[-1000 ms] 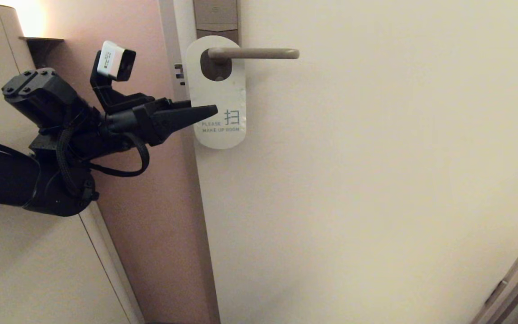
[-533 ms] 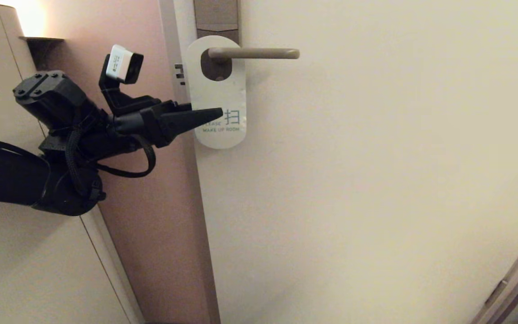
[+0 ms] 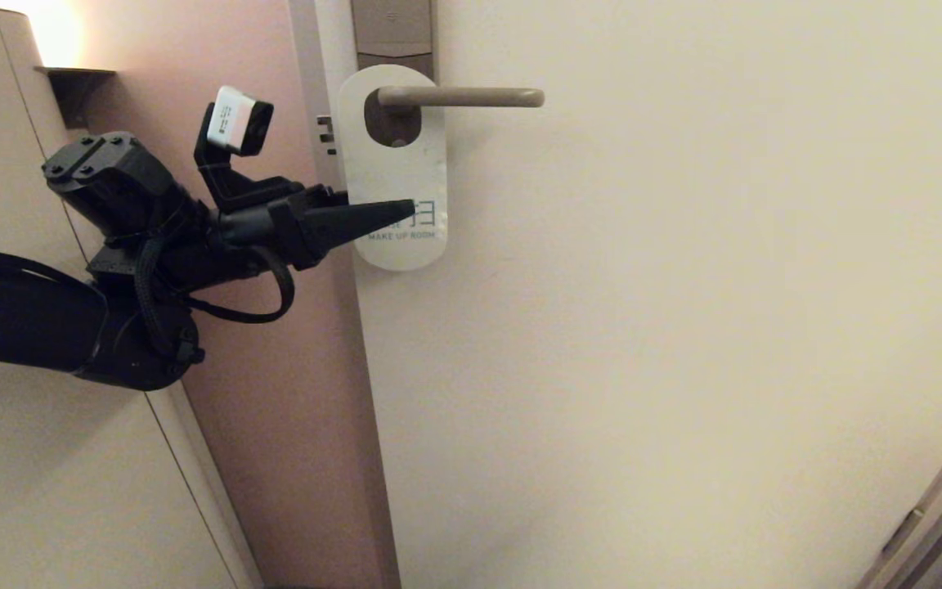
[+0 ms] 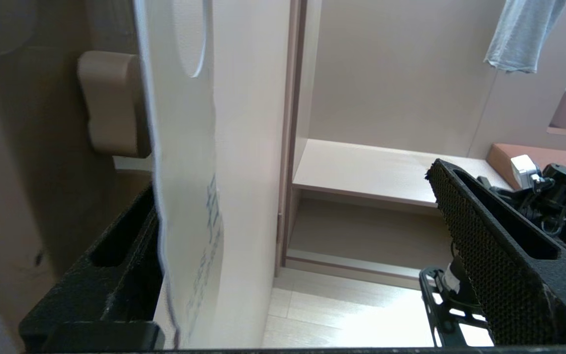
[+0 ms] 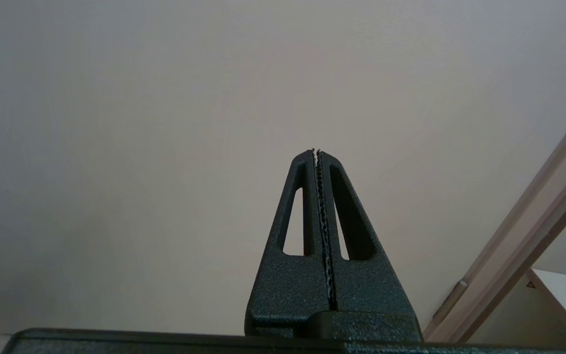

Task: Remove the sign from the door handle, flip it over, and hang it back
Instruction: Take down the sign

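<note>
The sign point(image 3: 393, 164) hangs by its oval hole on the door handle point(image 3: 463, 97), white "MAKE UP ROOM" side facing out. The handle's brown-grey backplate point(image 3: 393, 29) rises above it. My left gripper point(image 3: 393, 206) is open and straddles the sign's lower part from the door-edge side. One finger lies in front of the printed text and the other runs behind the card. In the left wrist view the sign point(image 4: 184, 172) is at a steep slant, close against one finger point(image 4: 130, 246), with the other finger point(image 4: 484, 236) far off and the handle point(image 4: 111, 103) behind. My right gripper point(image 5: 316, 151) is shut and empty, facing the plain door.
The cream door point(image 3: 684, 327) fills the right of the head view, with its edge and latch point(image 3: 325, 135) beside the sign. A pink wall point(image 3: 258, 409) and a beige cabinet point(image 3: 46, 491) lie behind the left arm. A door frame point(image 3: 937, 507) is at the lower right.
My left gripper has moved right and slightly down along the sign. Its front finger now covers more of the printed text. The sign and handle have not moved.
</note>
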Motion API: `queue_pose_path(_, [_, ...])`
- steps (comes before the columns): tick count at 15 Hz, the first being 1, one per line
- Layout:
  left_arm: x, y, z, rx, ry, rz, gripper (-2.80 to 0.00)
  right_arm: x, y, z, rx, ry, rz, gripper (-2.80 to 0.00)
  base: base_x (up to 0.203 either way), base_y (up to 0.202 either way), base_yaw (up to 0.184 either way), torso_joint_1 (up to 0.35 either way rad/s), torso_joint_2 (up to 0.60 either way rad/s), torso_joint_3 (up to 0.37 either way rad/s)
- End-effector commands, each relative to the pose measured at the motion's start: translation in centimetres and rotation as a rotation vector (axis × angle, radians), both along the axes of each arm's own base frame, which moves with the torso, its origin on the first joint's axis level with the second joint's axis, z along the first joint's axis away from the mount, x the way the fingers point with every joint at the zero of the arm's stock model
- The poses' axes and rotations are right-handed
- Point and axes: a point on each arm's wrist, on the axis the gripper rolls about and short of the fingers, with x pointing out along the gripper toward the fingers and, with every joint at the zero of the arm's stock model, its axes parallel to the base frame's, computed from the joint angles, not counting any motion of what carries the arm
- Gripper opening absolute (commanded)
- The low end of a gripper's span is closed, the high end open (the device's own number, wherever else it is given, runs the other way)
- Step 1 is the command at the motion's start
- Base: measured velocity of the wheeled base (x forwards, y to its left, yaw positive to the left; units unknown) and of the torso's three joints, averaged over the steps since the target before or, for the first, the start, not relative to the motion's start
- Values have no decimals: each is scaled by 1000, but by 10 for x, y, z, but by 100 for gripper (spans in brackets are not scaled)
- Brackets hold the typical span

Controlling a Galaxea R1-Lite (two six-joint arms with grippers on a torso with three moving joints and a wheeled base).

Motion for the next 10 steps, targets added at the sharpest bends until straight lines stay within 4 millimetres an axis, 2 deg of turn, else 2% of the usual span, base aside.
queue_pose_path(1, [1, 0, -1, 1, -1, -5, 0, 0, 0, 0, -2, 0, 1, -280, 0, 0, 0, 0, 0, 0])
queue_pose_path(3, [1, 0, -1, 1, -2, -4, 0, 0, 0, 0, -2, 0, -1, -280, 0, 0, 0, 0, 0, 0])
queue_pose_path(4, [1, 0, -1, 1, -3, -4, -280, 0, 0, 0, -2, 0, 0, -280, 0, 0, 0, 0, 0, 0])
queue_pose_path(10, [2, -1, -3, 3, 2, -6, -280, 0, 0, 0, -2, 0, 1, -280, 0, 0, 0, 0, 0, 0])
